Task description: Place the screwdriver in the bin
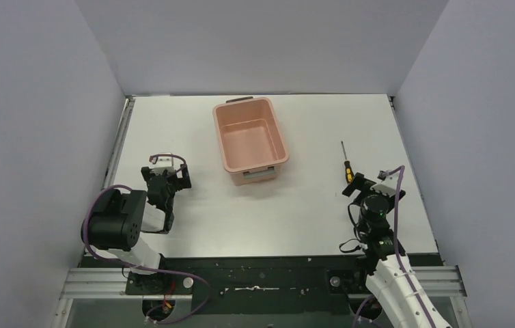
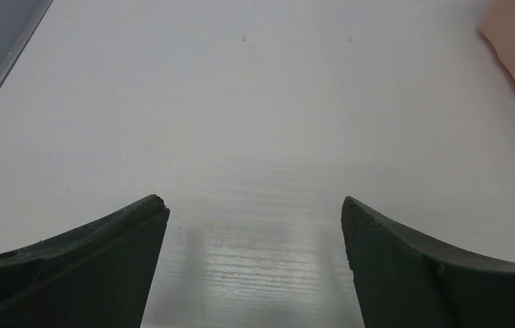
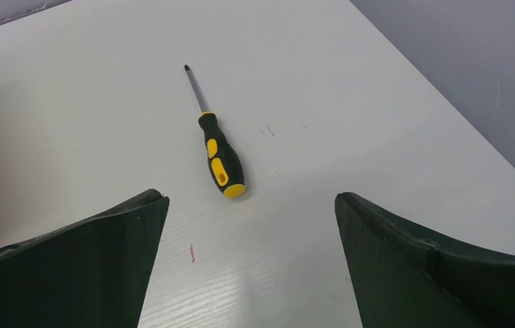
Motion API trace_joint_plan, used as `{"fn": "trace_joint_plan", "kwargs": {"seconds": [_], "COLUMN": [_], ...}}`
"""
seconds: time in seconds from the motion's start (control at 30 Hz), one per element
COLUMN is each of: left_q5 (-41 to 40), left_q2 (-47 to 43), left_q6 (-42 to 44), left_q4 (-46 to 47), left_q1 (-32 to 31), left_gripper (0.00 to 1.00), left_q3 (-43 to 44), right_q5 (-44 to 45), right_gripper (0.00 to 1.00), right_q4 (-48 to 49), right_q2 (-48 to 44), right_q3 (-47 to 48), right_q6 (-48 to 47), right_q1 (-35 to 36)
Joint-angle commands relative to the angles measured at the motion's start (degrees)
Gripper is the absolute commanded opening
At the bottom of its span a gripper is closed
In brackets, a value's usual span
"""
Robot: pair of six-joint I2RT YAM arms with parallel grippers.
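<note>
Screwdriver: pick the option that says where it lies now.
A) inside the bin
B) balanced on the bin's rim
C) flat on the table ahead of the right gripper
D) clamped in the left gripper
C: the screwdriver lies flat on the table, just ahead of the open right gripper and well apart from the bin.

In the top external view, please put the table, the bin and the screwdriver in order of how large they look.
1. The table, by far the largest.
2. The bin, which covers a small part of the table.
3. The screwdriver, slim and much shorter than the bin.
No two look alike in size.
</note>
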Motion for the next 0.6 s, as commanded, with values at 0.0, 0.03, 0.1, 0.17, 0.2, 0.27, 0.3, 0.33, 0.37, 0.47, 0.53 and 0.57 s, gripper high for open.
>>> {"fn": "trace_joint_plan", "kwargs": {"seconds": [0.0,0.03,0.1,0.17,0.2,0.27,0.3,0.33,0.37,0.47,0.53,0.57], "left_q5": [0.5,0.5,0.5,0.5,0.5,0.5,0.5,0.5,0.5,0.5,0.5,0.5], "left_q2": [-0.4,-0.3,-0.4,-0.3,-0.4,-0.4,-0.4,-0.3,-0.4,-0.3,-0.4,-0.4], "left_q6": [0.8,0.8,0.8,0.8,0.9,0.8,0.8,0.8,0.8,0.8,0.8,0.8], "left_q4": [3.2,3.2,3.3,3.2,3.3,3.2,3.2,3.3,3.3,3.3,3.3,3.2], "left_q1": [0.2,0.2,0.2,0.1,0.1,0.1,0.2,0.1,0.1,0.2,0.1,0.1], "left_gripper": [0.97,0.97,0.97,0.97,0.97,0.97,0.97,0.97,0.97,0.97,0.97,0.97], "left_q3": [1.1,1.1,1.1,1.1,1.1,1.1,1.1,1.1,1.1,1.1,1.1,1.1], "right_q5": [0.6,0.5,-0.5,-1.4,-1.4,-1.7,-1.8,-1.7,-2.3,-12.8,-20.4,-22.3], "right_gripper": [1.0,1.0,1.0,1.0,1.0,1.0,1.0,1.0,1.0,1.0,1.0,1.0], "right_q4": [4.5,4.2,3.6,2.6,1.7,-1.8,-4.7,-7.7,-11.0,-22.9,-29.0,-31.1], "right_q2": [0.9,1.2,2.7,5.7,8.2,14.5,19.5,23.5,27.4,40.2,48.2,51.7], "right_q3": [0.7,1.6,4.3,8.1,10.8,17.3,21.3,25.3,29.9,43.4,51.6,54.1], "right_q6": [0.0,-0.4,-1.9,-3.0,-3.4,-4.5,-5.2,-5.7,-6.3,-8.4,-9.8,-10.5], "right_q1": [-0.2,-0.2,-0.2,-0.2,-0.3,-1.0,-1.3,-1.9,-2.7,-7.8,-10.6,-10.7]}}
